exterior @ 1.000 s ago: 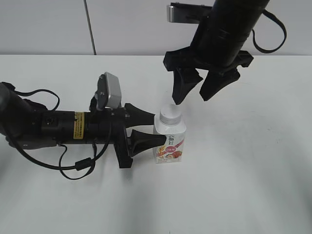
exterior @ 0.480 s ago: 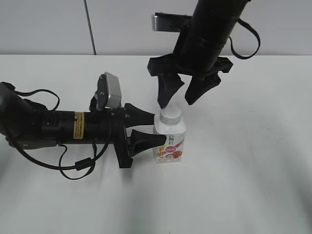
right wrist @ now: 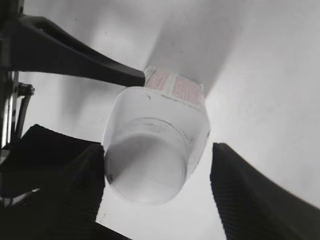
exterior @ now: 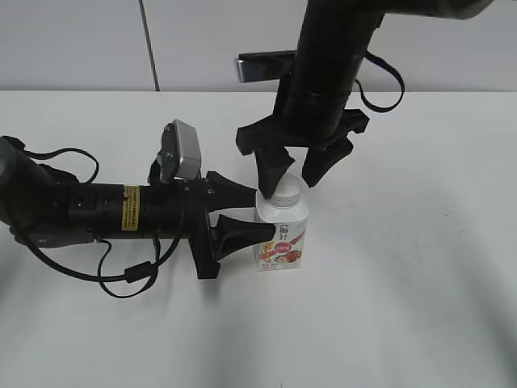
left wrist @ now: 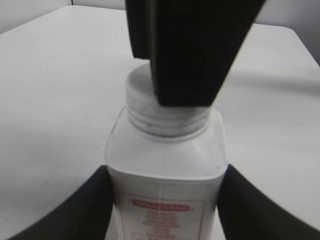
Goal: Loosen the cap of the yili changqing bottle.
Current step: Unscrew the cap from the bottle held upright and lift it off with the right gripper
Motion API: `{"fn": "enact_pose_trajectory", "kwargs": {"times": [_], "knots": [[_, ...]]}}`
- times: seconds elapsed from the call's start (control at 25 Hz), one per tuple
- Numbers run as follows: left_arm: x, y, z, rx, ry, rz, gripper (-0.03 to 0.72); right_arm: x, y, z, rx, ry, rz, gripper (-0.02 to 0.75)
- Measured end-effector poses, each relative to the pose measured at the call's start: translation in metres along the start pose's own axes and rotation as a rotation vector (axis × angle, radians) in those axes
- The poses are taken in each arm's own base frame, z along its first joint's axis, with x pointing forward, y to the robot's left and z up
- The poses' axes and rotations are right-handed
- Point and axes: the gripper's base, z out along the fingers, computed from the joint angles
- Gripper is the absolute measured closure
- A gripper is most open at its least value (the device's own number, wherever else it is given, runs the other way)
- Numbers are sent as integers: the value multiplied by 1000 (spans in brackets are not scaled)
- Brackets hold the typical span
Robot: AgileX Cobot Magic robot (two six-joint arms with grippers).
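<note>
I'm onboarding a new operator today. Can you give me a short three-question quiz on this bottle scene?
1. True or false: the left gripper holds the bottle by its body.
2. The right gripper is: A) beside the bottle's base, B) straddling the cap from above, C) resting on the table.
3. Fill in: the bottle stands ____ on the table.

Key: 1 true; 2 B; 3 upright.

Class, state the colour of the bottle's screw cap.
White; the cap shows best in the left wrist view.
</note>
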Motion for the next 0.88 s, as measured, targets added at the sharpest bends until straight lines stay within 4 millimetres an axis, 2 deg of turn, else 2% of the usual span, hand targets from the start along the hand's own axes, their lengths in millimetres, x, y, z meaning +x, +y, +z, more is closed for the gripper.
{"fn": "enact_pose_trajectory", "kwargs": {"times": [0.12, 0.24, 0.32, 0.48, 0.68, 0.8, 0.88], "knots": [[0, 0, 0, 0, 0, 0, 291, -1, -1, 8, 1, 13, 3, 223], [0, 0, 0, 0, 0, 0, 291, -2, -1, 8, 0, 11, 3, 227], [0, 0, 0, 0, 0, 0, 291, -3, 0, 7, -2, 6, 2, 250], [0, 0, 0, -1, -1, -1, 293, -2, 1, 7, -9, 13, 4, 346], [0, 0, 1, 0, -1, 0, 293, -2, 1, 7, -11, 17, -44, 346], [0, 0, 1, 0, -1, 0, 293, -2, 1, 7, -13, 16, -202, 346], [0, 0, 1, 0, -1, 1, 293, -2, 1, 7, -15, 15, -405, 346]]}}
